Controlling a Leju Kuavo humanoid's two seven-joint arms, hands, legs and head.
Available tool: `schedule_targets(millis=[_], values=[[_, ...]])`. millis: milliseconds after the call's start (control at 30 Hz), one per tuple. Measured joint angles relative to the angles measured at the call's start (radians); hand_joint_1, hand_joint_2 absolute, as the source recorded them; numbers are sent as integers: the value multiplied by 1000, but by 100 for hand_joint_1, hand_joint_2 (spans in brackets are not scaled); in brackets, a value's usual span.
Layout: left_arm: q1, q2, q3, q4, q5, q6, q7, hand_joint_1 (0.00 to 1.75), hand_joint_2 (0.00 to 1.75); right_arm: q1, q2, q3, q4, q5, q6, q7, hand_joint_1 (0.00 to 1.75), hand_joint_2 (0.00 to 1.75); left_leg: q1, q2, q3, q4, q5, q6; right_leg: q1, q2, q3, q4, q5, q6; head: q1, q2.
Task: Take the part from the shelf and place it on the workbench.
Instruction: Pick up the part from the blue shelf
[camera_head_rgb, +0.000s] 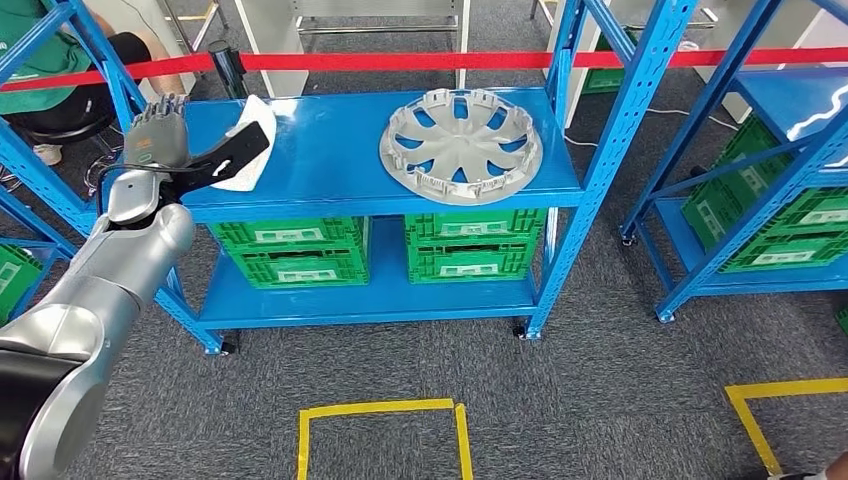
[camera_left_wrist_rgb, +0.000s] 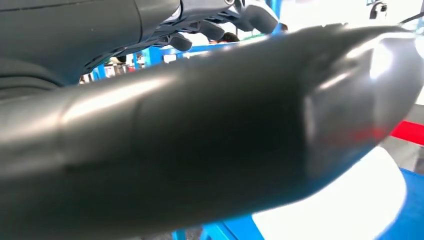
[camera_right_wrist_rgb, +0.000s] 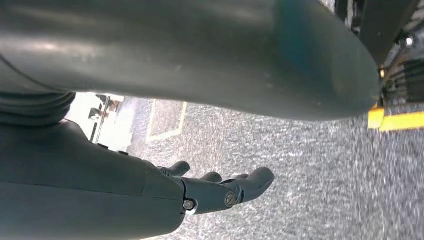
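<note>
Your left hand (camera_head_rgb: 160, 135) sits at the left end of the blue shelf's (camera_head_rgb: 330, 160) top board, fingers up, and a white part (camera_head_rgb: 240, 155) lies beside it. From the head view you cannot tell whether the fingers actually close on that part; the palm side is hidden. In the left wrist view a thick dark thumb (camera_left_wrist_rgb: 210, 145), blurred and very close, covers nearly everything, with only slivers of blue frame and a white surface past it, so it settles nothing either.

Your right hand (camera_right_wrist_rgb: 220, 192) hangs over grey carpet (camera_right_wrist_rgb: 300, 175), fingers loosely curled and apart, holding nothing.

Count one silver wheel cover (camera_head_rgb: 461, 146) on the top board, right of centre, well apart from the white part. On the lower board you have four green crates (camera_head_rgb: 290, 250), stacked two and two. A second blue rack (camera_head_rgb: 760, 180) on the right is cut off by the frame; it holds more green crates, number unclear. Red barrier tape (camera_head_rgb: 420, 61) runs behind the shelf. A seated person (camera_head_rgb: 50, 70) is partly cut off at top left.
</note>
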Motion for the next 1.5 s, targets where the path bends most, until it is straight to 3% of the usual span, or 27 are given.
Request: schedule_targets(millis=[67,100,167,233,267,333,400,567,600,667,700,733,767,800,833,900,967,1067,1133,1200,1233,1267,1300,1367,1400,1433,1500], values=[[-2,0,0,-1,-1,0,-1,0,0,-1,0,0,0,0,0,2,0,0,2,5,-13,31,-18,-13,-5,0,13,-10,-1,-11,-3,0],[-3,1,0,-1,-1,0,-2,0,0,-1,0,0,0,0,0,2,0,0,4,7,-37,75,-37,-19,-8,-1,19,-13,-2,-15,-6,0],[-2,1,0,1,-2,0,-3,0,0,-1,0,0,0,1,0,3,0,0,9,9,-113,203,-78,-28,-9,0,27,-14,-9,-20,-8,0],[7,1,0,3,-4,0,-4,0,0,1,0,0,0,3,0,3,0,0,16,11,-167,268,-72,-33,-10,0,37,-12,-18,-19,-8,0],[10,1,0,4,-5,0,-5,0,0,1,0,0,0,3,0,3,0,0,18,11,-168,247,-42,-35,-12,1,43,-12,-24,-16,-8,0],[10,1,0,4,-6,0,-6,0,0,1,0,0,0,4,0,3,0,0,21,13,-121,120,42,-37,-16,1,58,-11,-36,-7,-8,0],[6,0,0,4,-8,0,-8,0,0,0,-1,0,0,5,0,0,0,0,18,13,-72,15,79,-30,-15,2,67,-11,-46,6,-9,0],[3,-1,0,2,-15,0,-10,0,0,-2,-1,0,0,6,0,-2,0,0,15,10,-54,-11,70,10,-15,0,63,3,-65,36,-7,0],[2,-2,0,1,-16,-1,-10,0,0,-2,-1,0,0,6,0,-3,0,0,16,10,-49,-14,68,17,-15,0,42,44,-84,39,-5,0],[3,-5,0,2,-16,-3,-10,0,0,-1,-1,0,0,6,0,-3,0,0,13,10,-45,-13,61,28,-12,0,-34,177,-134,40,-2,0],[6,-7,0,3,-16,-5,-10,0,0,0,-1,0,0,7,0,-4,0,0,10,9,-43,-12,57,31,-11,0,-74,238,-149,39,-2,0],[9,-9,0,3,-17,-7,-10,0,0,0,-1,0,0,7,0,-3,0,0,8,8,-41,-11,53,33,-9,0,-102,269,-146,37,-2,0],[11,-10,0,4,-17,-8,-11,0,0,1,-1,0,0,8,0,-3,0,0,6,7,-37,-9,49,34,-7,0,-109,260,-123,34,-2,0],[12,-11,0,4,-17,-8,-11,0,0,1,-1,0,0,8,0,-3,0,0,5,6,-32,-7,44,33,-5,0,-95,211,-83,29,-2,0],[12,-12,0,4,-18,-8,-11,0,0,1,-1,0,0,8,0,-3,0,0,4,5,-27,-5,38,31,-2,0,-67,139,-40,23,-2,0],[11,-14,0,4,-18,-9,-13,0,0,1,-2,0,0,8,0,-4,0,0,0,3,-21,-1,27,24,4,0,-18,26,6,12,-2,0],[10,-15,0,4,-18,-10,-14,0,0,0,-2,0,0,8,0,-4,0,0,-2,1,-20,-1,22,13,8,0,-3,-2,3,2,-2,0],[9,-18,0,3,-19,-12,-17,0,0,0,0,0,0,8,-1,-3,0,0,-1,2,-21,10,10,-5,3,-1,10,-13,3,-14,-4,0],[8,-18,-1,2,-21,-12,-19,0,0,-1,0,0,0,8,-2,-3,0,0,4,5,-62,95,-29,-16,-2,-1,23,-19,-1,-24,-8,0],[12,-19,-1,4,-25,-12,-21,0,0,-1,0,0,0,9,-2,-3,0,0,10,8,-137,227,-75,-25,-3,0,32,-19,-10,-29,-10,0],[16,-20,-1,5,-28,-12,-22,0,0,0,0,0,0,10,-3,-3,0,0,13,9,-166,268,-79,-29,-3,1,37,-19,-15,-29,-10,0],[19,-22,-1,5,-30,-12,-24,0,0,1,0,0,0,10,-3,-3,0,0,15,10,-177,272,-63,-30,-3,2,43,-18,-20,-27,-10,0],[21,-23,-1,5,-32,-12,-27,0,0,1,0,0,0,11,-3,-3,0,0,16,11,-167,237,-28,-30,-4,3,50,-18,-25,-25,-10,0],[21,-25,-1,4,-35,-12,-33,0,0,0,0,0,0,12,-3,-3,0,0,15,12,-109,100,53,-27,-3,3,66,-17,-38,-18,-10,0],[20,-27,-1,4,-36,-11,-36,0,0,-1,0,0,0,13,-4,-5,0,0,13,12,-81,42,73,-23,-3,3,70,-16,-44,-13,-9,0],[20,-29,-1,4,-37,-11,-39,0,0,-1,0,0,0,14,-5,-6,0,0,11,11,-64,6,80,-19,-2,3,72,-16,-48,-7,-9,0],[21,-34,-1,3,-37,-11,-43,0,0,-3,0,0,0,15,-6,-7,0,0,8,10,-55,-9,69,-8,-2,3,74,-20,-52,5,-9,0]])
